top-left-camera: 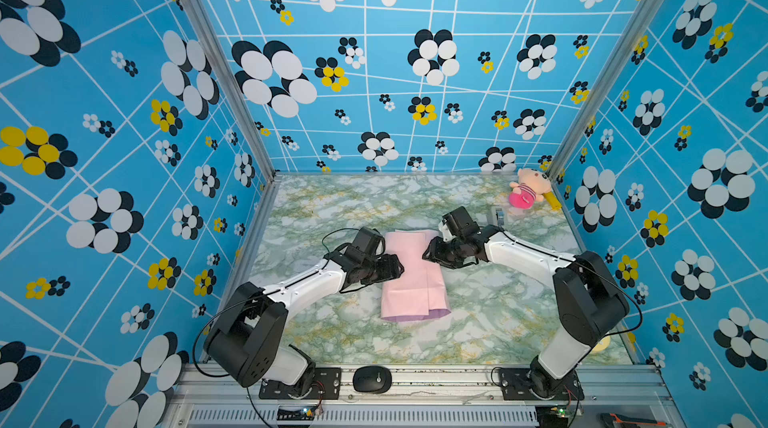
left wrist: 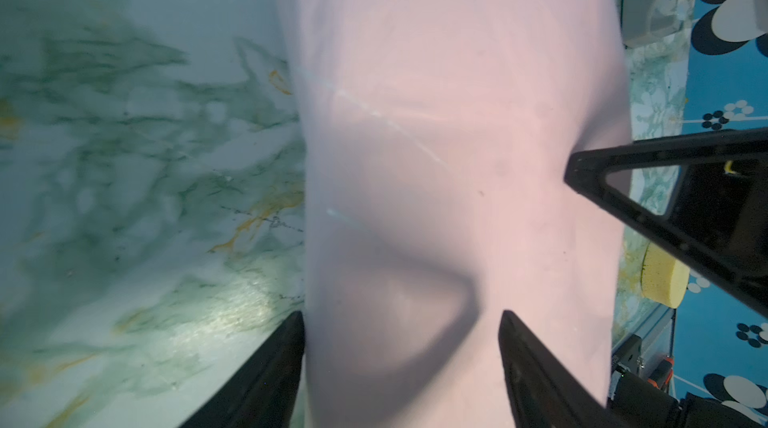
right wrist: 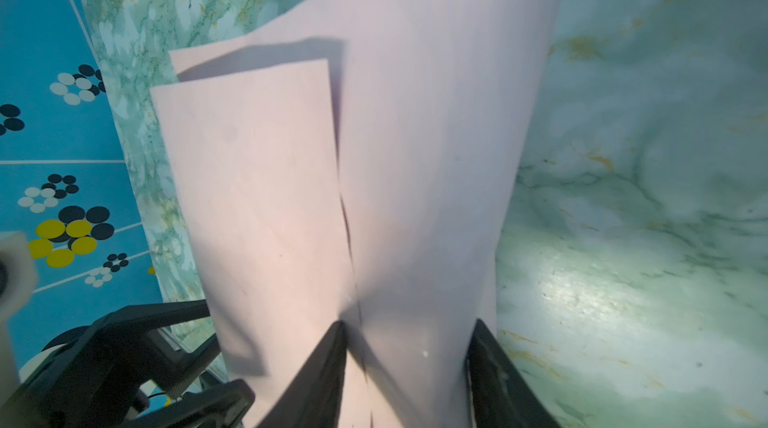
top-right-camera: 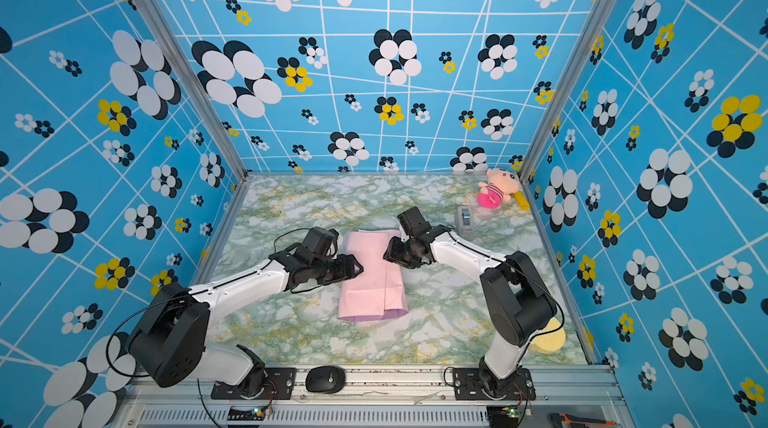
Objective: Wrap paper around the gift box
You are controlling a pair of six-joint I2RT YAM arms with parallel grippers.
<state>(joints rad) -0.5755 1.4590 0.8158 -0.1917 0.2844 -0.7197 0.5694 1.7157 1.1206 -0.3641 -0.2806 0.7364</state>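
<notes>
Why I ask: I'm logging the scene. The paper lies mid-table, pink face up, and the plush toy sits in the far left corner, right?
No. The toy sits in the far right corner, as both top views show; the paper does lie mid-table, pink face up.

Paper (top-left-camera: 411, 276) (top-right-camera: 370, 280): lies mid-desk (top-left-camera: 332, 205), folded into one long bundle, long axis running near-to-far. Pale pink face outward. A narrow lilac strip shows along the near end. Two flaps overlap on top, with the seam running lengthwise. In the right wrist view (right wrist: 415, 155) one flap's edge stands slightly proud and casts a shadow. In the left wrist view (left wrist: 436, 114) the surface is smooth, with faint creases and a shallow dent.
</notes>
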